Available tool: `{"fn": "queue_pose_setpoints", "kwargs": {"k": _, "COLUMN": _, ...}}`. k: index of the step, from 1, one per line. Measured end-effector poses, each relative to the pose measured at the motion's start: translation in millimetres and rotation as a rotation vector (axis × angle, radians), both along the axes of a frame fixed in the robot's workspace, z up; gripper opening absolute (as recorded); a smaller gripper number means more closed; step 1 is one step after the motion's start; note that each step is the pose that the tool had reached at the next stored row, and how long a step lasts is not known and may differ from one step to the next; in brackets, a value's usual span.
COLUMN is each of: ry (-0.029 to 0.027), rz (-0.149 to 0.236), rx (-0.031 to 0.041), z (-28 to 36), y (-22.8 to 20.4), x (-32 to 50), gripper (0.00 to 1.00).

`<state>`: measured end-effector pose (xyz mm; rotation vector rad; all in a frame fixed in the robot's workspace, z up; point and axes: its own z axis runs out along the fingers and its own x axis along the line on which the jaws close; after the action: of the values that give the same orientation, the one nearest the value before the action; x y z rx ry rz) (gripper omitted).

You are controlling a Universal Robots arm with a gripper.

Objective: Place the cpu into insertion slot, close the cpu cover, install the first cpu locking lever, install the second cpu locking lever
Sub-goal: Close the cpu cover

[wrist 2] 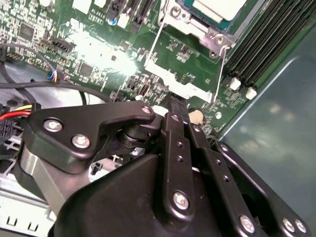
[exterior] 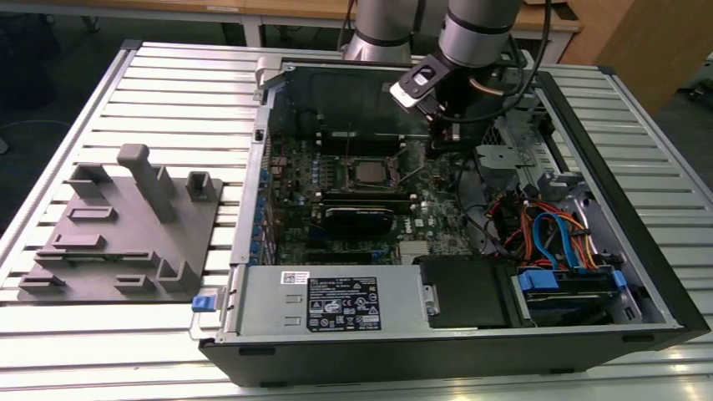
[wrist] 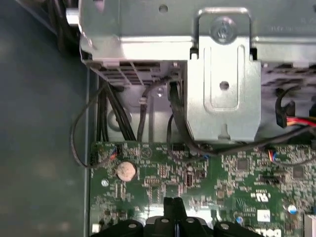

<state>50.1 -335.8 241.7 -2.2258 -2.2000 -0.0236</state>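
Note:
In the exterior view the cpu (exterior: 368, 172) shows its silvery top inside the insertion slot (exterior: 391, 162) on the green board. In the second wrist view the cpu (wrist 2: 217, 7) lies uncovered, with the silvery cpu cover (wrist 2: 197, 30) open beside it. Two thin arms run from the socket to the cover's silvery far edge. My gripper (exterior: 442, 138) hangs to the exterior view's right of the socket. It is shut, with its black tip (wrist 2: 175, 106) just off that edge and nothing seen between the fingers. In the first wrist view, the tip (wrist: 173, 207) is low over the board.
A grey moulded fixture (exterior: 123, 225) lies on the slatted table at the exterior view's left. Inside the case are a power supply (exterior: 323, 305), coloured cables (exterior: 546, 234), a metal drive cage (wrist: 222, 84), a coin cell (wrist: 125, 171) and black memory slots (wrist 2: 266, 39).

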Motion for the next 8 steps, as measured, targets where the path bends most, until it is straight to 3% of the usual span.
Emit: {"fn": "queue_pose_setpoints", "kwargs": {"k": 8, "ry": 0.0000, "rz": 0.000, "rx": 0.0004, "z": -0.4, "y": 0.0, "x": -2.7, "gripper": 0.10}}
